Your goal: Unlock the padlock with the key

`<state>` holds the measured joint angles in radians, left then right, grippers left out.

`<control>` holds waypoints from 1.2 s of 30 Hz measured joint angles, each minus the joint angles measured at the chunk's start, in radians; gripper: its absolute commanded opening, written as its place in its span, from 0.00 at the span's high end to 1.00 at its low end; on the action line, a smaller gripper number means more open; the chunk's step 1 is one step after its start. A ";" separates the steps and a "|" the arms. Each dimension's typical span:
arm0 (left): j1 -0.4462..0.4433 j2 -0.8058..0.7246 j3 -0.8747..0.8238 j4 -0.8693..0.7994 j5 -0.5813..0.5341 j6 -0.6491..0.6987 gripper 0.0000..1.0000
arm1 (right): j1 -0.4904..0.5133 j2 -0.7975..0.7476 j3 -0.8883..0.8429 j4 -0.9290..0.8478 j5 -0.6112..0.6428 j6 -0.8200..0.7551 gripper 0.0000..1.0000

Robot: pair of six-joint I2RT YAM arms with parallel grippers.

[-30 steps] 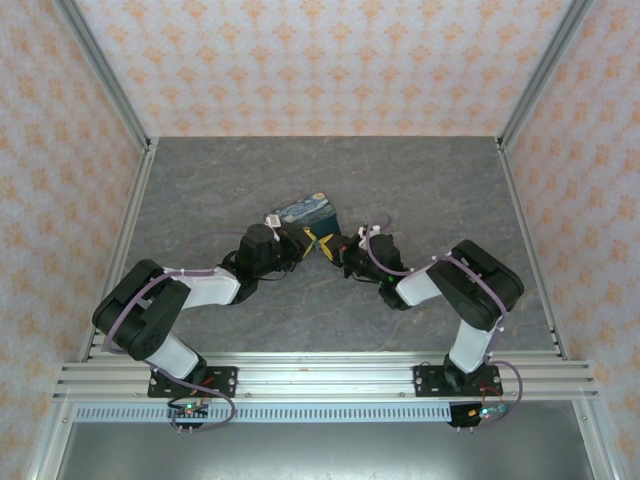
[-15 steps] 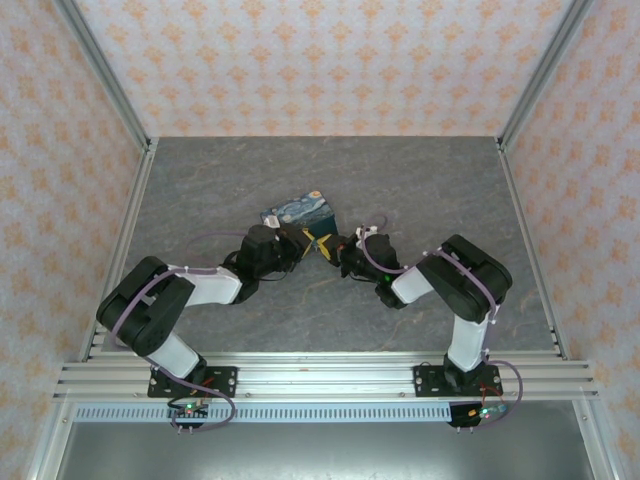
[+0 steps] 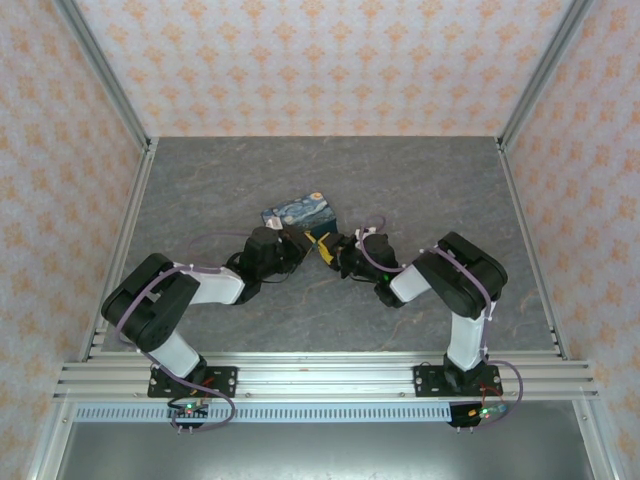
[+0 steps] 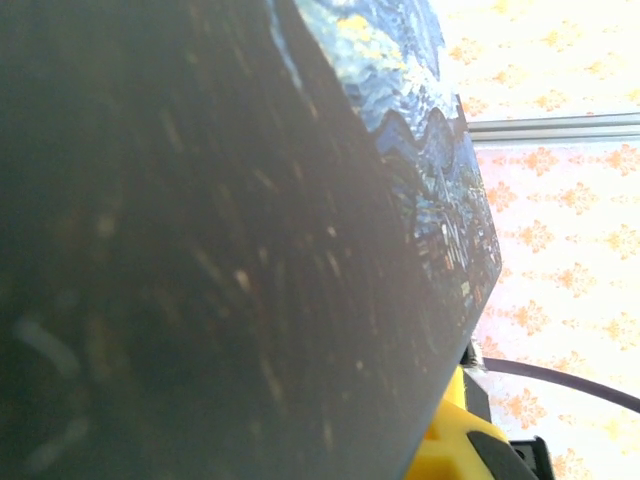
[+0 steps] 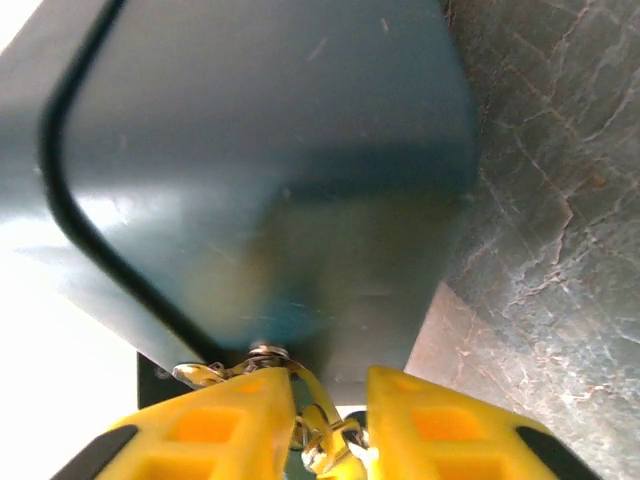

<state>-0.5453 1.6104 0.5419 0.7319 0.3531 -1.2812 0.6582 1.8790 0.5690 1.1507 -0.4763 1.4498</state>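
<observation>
The box [image 3: 300,211], its lid painted in swirling blue and yellow, stands on the table near the middle. My left gripper [image 3: 296,240] is shut on the padlock from the near left. Up close in the left wrist view, the box's dark side [image 4: 220,250] blocks most of the scene, with one yellow fingertip [image 4: 450,445] against its lower edge. My right gripper [image 5: 332,392] points at the box's teal front side, fingers parted. The key's metal end [image 5: 264,353] sits at that side, and its ring [image 5: 322,425] hangs in the gap between my fingers.
The grey stone-patterned table [image 3: 420,180] is fenced by aluminium posts and orange-patterned walls. Both arms meet at the centre, with my right gripper [image 3: 328,247] just right of the left one. A purple cable loops over each forearm.
My right gripper's fingers have parted, letting go of the key. The right arm has edged slightly left toward the padlock. The left gripper keeps its hold.
</observation>
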 measured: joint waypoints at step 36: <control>0.135 -0.019 0.114 -0.324 0.280 0.288 1.00 | 0.066 -0.426 0.218 -1.141 0.199 -0.959 0.41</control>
<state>-0.4103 1.5917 0.6556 0.4076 0.6331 -0.9932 0.7242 1.4532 0.7868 0.0097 -0.2771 0.4911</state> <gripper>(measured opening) 0.105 0.627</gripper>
